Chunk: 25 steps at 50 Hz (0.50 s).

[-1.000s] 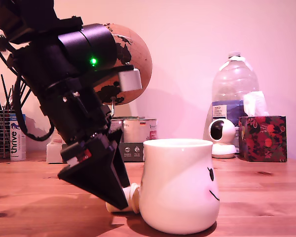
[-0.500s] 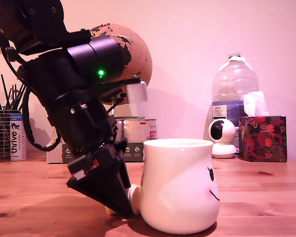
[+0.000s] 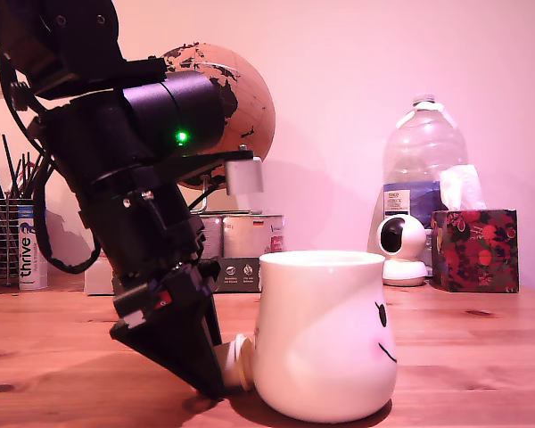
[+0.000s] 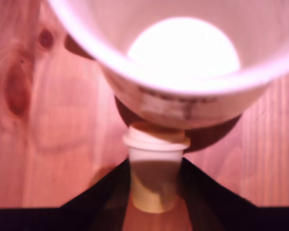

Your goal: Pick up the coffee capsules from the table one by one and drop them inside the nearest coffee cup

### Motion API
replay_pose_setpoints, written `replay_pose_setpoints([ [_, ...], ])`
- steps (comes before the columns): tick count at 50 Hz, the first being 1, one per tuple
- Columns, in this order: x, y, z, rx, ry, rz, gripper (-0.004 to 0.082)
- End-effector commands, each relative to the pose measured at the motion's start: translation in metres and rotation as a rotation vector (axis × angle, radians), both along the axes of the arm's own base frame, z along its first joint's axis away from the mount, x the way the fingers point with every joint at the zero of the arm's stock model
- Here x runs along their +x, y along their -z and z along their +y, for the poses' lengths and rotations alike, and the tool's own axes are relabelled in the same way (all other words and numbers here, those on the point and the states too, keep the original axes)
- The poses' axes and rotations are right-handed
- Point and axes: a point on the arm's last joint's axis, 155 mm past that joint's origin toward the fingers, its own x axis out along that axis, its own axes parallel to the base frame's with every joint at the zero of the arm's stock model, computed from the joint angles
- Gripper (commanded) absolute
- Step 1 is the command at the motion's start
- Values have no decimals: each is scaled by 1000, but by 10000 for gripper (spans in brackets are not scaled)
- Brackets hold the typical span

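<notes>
- Exterior view: the pincer [image 3: 216, 374] is angled steeply down at the counter [image 3: 481, 374], its tips low beside the coffee cup [image 3: 325, 334]. The coffee capsule [image 3: 237, 361] sits between the tips, lying on its side, rim toward the cup wall and touching or nearly touching it.
- Exterior view: open room exists on the exterior view's left of the cup and above its rim. Behind stand a globe [image 3: 236, 94], tins [image 3: 250, 234], a white camera [image 3: 401, 250], a water bottle [image 3: 423, 160] and a tissue box [image 3: 475, 250], all well apart from the work area.
- Wrist view: the pincer [image 4: 154, 192] flanks the capsule [image 4: 155, 168] on both sides of its tapered body; it appears clenched on it, though contact is blurred. The cup [image 4: 183, 103] mouth fills the frame just beyond the capsule rim.
- Risk, judged: the tapered body may slip out of the tips on lift. Cause: a hold on a cone.
- Risk, judged: a lift straight up may scrape the capsule rim against the bulging cup wall and push the cup. Cause: no gap. Withdraw away from the cup first, then rise above the rim.
</notes>
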Motion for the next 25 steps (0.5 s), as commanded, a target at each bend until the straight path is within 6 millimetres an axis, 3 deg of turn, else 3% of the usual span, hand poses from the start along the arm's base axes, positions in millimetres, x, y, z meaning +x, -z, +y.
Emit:
replay_pose_setpoints([
  [1, 3, -16, -7, -49, -8, -28, 256],
  [14, 1, -20, -12, -78, 2, -19, 213],
  [25, 2, -24, 3, -16, -29, -46, 213],
])
